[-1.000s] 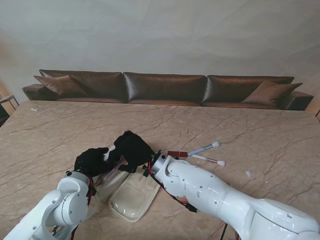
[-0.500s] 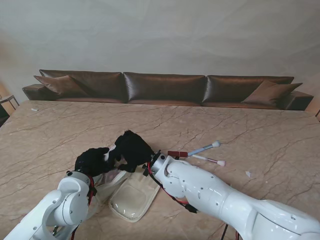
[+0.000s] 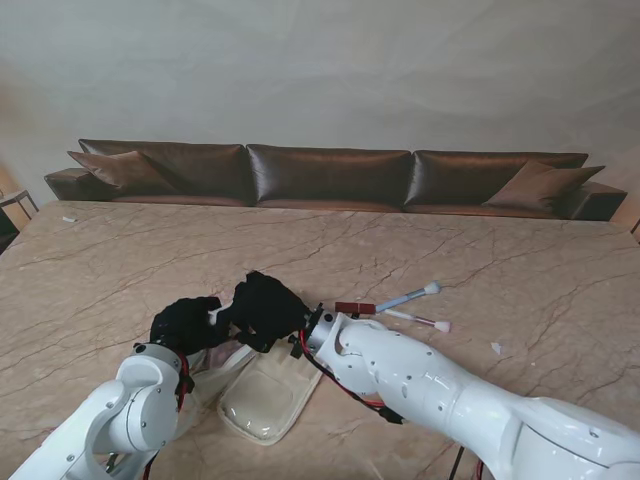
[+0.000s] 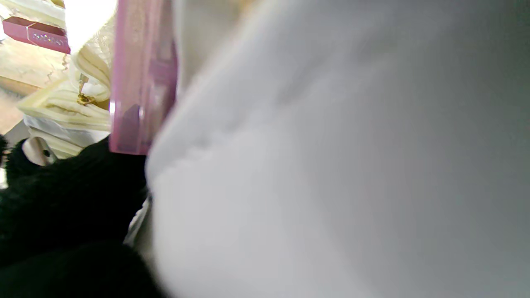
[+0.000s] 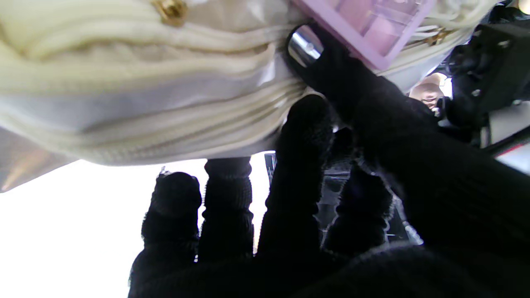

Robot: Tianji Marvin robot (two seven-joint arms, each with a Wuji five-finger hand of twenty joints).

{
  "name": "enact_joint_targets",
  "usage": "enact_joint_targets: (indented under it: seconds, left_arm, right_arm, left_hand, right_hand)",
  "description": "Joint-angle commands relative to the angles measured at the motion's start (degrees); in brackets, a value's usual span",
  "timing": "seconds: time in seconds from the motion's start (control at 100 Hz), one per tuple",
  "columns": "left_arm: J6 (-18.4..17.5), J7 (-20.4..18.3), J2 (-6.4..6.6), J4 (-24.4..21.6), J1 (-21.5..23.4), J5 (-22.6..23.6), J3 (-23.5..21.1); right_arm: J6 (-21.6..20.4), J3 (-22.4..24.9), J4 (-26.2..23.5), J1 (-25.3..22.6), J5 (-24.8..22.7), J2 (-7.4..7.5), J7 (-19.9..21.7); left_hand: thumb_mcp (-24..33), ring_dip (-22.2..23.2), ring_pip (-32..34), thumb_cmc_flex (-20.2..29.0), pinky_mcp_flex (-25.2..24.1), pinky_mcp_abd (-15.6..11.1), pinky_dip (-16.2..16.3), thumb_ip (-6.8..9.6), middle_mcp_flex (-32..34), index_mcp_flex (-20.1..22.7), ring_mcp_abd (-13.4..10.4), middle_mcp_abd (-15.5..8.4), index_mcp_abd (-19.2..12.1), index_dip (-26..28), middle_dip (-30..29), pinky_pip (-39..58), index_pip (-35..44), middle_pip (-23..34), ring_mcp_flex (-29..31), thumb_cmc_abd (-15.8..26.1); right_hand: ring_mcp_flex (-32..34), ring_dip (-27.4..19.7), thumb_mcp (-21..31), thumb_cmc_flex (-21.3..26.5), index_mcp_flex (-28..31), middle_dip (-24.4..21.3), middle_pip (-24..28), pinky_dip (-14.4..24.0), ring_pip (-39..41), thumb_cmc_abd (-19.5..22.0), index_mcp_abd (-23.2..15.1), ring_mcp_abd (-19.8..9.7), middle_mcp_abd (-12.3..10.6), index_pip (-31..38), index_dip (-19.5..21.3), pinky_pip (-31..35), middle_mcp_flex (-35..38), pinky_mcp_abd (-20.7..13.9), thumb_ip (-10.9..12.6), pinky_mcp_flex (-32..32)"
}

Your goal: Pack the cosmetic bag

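1. Right robot hand (image 3: 265, 305) has slid a bit toward me over the last second and now sits tight against the left robot hand (image 3: 185, 322), fingers curled on the mouth of the cosmetics bag (image 3: 268, 395)
2. Left one looks closed on the bag's rim too, can't tell how firmly
3. Pink palette (image 5: 364, 29) is lodged in the zipper opening, so I'd say it's partway packed
4. Bag lies on the worktop (image 3: 520, 250) near me, long axis running from me up-right, mouth pointing away
5. Brushes (image 3: 415, 305) and a red lipstick box (image 3: 355, 308) are still out, just right of the hands
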Motion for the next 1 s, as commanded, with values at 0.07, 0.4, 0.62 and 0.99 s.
enact_joint_targets:
  seconds: [0.07, 0.4, 0.62, 0.99]
  left_arm:
    - [0.62, 0.13, -0.51, -1.37, -0.19, -0.2, 0.15]
    - [3.75, -1.19, -0.68, -2.55, 0.01, -2.68, 0.34]
    - [3.72, -2.25, -0.54, -3.33, 0.65, -3.28, 0.21]
    - [3.29, -2.32, -0.52, -2.87, 0.68, -3.44, -0.17]
  right_arm:
    - [1.16, 0.55, -4.24, -3.21, -1.64, 1.64, 1.31]
    - [5.41, 1.57, -12.51, -5.21, -4.61, 5.79, 6.66]
    - [9.54, 1.62, -14.85, -5.22, -3.68, 6.85, 13.67]
    - [9.98, 4.21, -18.74, -6.71, -2.69, 9.41, 20.88]
  left_hand:
    - [5.1, 0.14, 3.35, 1.16, 2.01, -1.7, 1.13, 0.58, 6.4, 0.55, -1.61, -10.84, -2.73, -0.95, 2.49, 10.02, 1.45, 7.51, 2.32, 4.93]
    - [-4.19, -0.64, 3.15, 8.29, 1.93, 0.66, 1.79, -2.72, 5.04, -5.42, 1.25, -11.94, 1.44, 2.91, 0.52, 10.38, 2.5, 8.21, 2.26, 12.75]
    - [-4.64, -0.88, 3.26, 8.28, 1.97, 0.3, 1.76, -2.35, 5.4, -5.68, 0.07, -12.42, 1.17, 3.55, 0.15, 10.41, 2.83, 8.73, 2.29, 12.66]
    - [-2.82, -1.08, 3.37, 6.62, 1.98, -0.27, 1.61, -1.47, 5.85, -4.72, -1.0, -12.46, 0.35, 2.84, 0.35, 10.38, 2.44, 8.98, 2.31, 11.17]
  right_hand:
    - [8.25, 2.22, -1.13, -1.52, -2.5, -0.86, 1.35, 1.86, 10.52, 2.29, 7.38, -0.85, 1.29, -11.63, -4.15, 2.44, -0.85, 0.3, 1.06, 0.67]
    - [10.1, 2.08, 2.63, -0.08, -5.34, -1.52, 1.82, 1.55, 12.31, 1.68, 9.44, -1.03, 0.85, -17.65, 2.02, 7.01, -0.75, -0.28, 2.58, 3.13]
    - [10.08, 2.96, 6.59, -0.45, -10.53, 0.81, 5.09, 1.78, 14.16, 0.34, 11.18, -1.2, -0.09, -20.24, 3.15, 8.55, -1.75, -1.1, 2.81, 3.36]
    - [11.2, 2.82, -3.82, -10.55, -3.56, 0.86, 7.79, 1.03, 15.29, 15.44, 13.47, -0.23, 1.28, -19.91, 3.26, 10.03, -0.48, -0.38, 12.91, 3.94]
